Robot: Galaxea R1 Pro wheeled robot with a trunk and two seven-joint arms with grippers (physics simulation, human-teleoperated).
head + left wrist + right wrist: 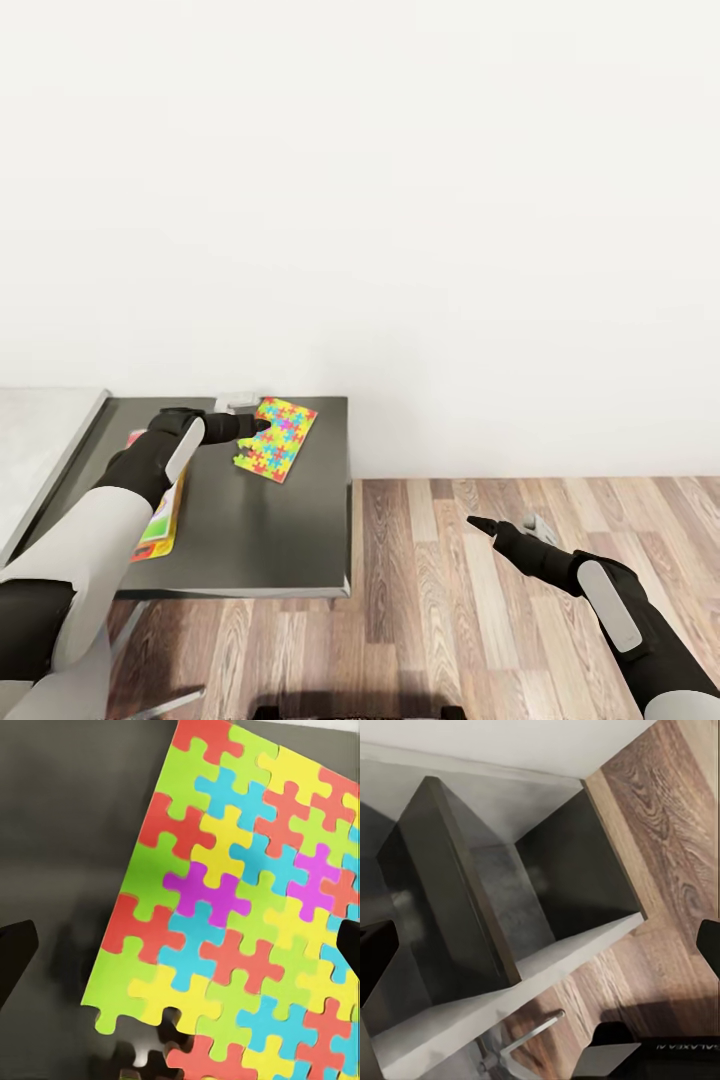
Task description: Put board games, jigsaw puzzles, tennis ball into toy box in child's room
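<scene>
While the left pincer (262, 427) hovers open over the jigsaw puzzle (277, 438) on the bench (270, 530), a board game (160, 520) lies beside; the right pincer (480, 523) hangs open above the floor (450, 600).

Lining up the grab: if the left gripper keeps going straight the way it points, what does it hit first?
Most likely the jigsaw puzzle lid: the left gripper hovers open over its near edge.
</scene>
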